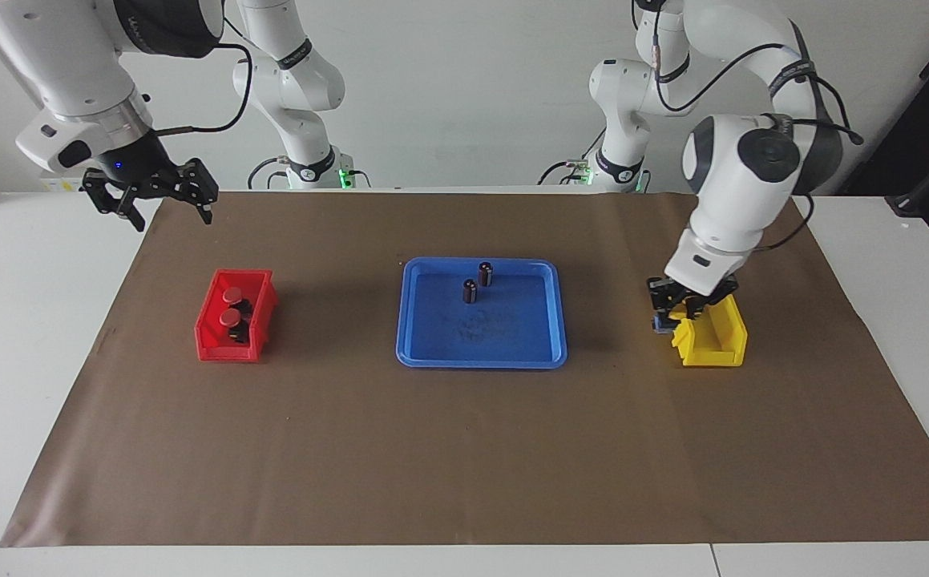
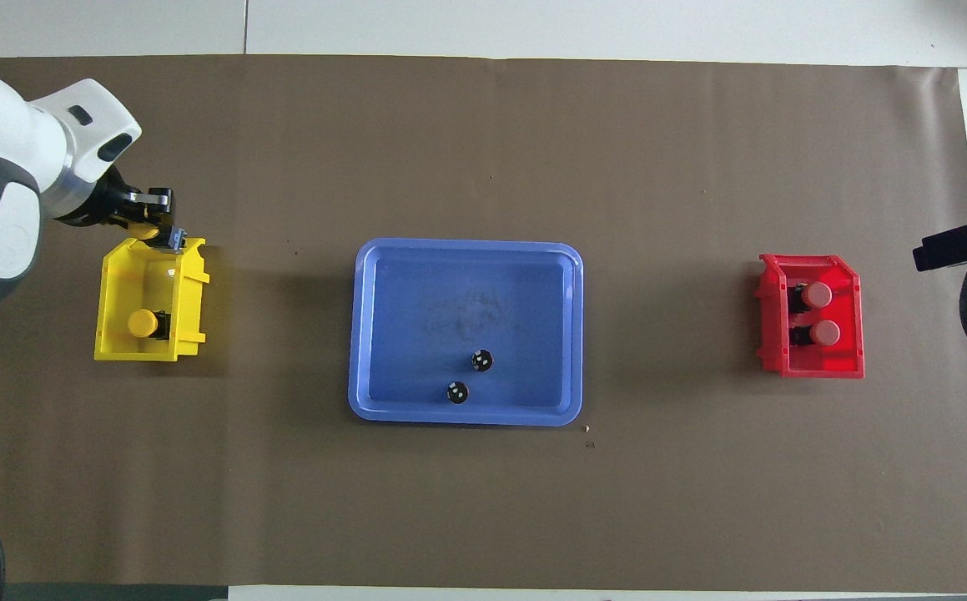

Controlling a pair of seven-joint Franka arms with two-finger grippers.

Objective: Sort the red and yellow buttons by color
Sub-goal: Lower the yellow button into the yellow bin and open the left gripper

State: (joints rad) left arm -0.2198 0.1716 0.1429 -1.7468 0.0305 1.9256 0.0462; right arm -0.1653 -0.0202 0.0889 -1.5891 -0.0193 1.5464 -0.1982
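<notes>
Brown paper lies nearest me on worktop, bare. Working across facing view: right claw spread, waiting above paper's edge; red bin holds both red buttons. Blue tray carries two dark cylinders only. Left claw pinches yellow button at yellow bin rim; other yellow button inside. Risk as I see it: release on rim, button tips outside.
</notes>
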